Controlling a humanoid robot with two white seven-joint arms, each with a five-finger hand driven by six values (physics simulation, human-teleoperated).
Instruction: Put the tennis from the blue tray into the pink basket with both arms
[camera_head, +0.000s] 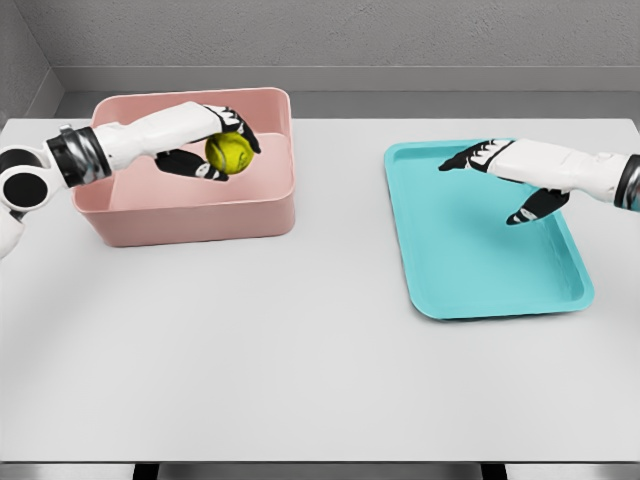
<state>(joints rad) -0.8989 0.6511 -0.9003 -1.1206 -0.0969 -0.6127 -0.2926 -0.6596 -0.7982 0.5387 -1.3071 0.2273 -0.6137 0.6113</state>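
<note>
Head view, left hand (222, 148) holding tennis ball (229, 153) over pink basket (190, 215), blue tray (470, 285)

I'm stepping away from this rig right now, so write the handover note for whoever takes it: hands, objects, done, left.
Left hand: shut on the yellow-green tennis ball, holding it over the inside of the pink rectangular plastic basket at the table's far left.
Right hand: open, holding nothing, over the blue rectangular tray on the right.
Done: the ball is off the tray and carried across to the basket.
Left: release the ball into the basket; whether it already touches the basket floor cannot be told from this view. Then draw both arms back.
</note>
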